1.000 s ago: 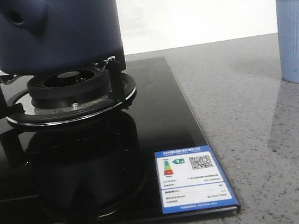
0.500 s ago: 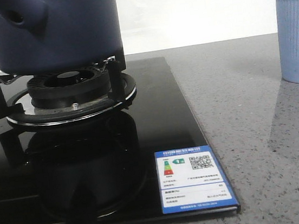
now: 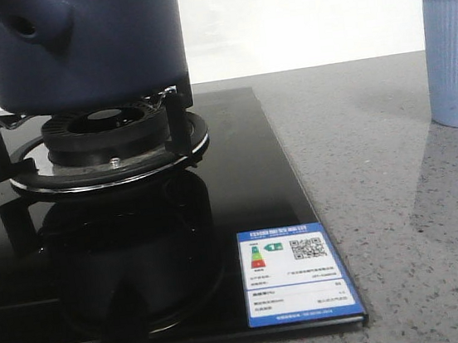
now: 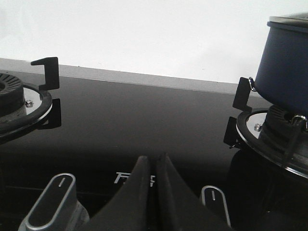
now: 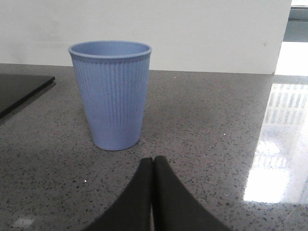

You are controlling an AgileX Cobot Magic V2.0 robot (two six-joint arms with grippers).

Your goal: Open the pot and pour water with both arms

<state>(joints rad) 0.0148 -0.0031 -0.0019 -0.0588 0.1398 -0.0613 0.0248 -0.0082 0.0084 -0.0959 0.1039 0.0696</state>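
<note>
Large dark navy-blue round pot (image 3: 80, 47) sitting on black gas burner grate (image 3: 109, 144), untouched. Left gripper (image 4: 153, 166) clenched empty, low by hob knobs; right gripper (image 5: 152, 166) clenched empty, facing pale blue ribbed cup (image 5: 111, 94) on grey bench (image 5: 216, 139), probably pour source.

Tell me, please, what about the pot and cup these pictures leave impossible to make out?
- Pot: the front view's top edge cuts off its top; the left wrist view's right edge crops it, so the lid is unclear.
- Cup: contents hidden by its own wall in the right wrist view.
- Energy label: text too small.
</note>
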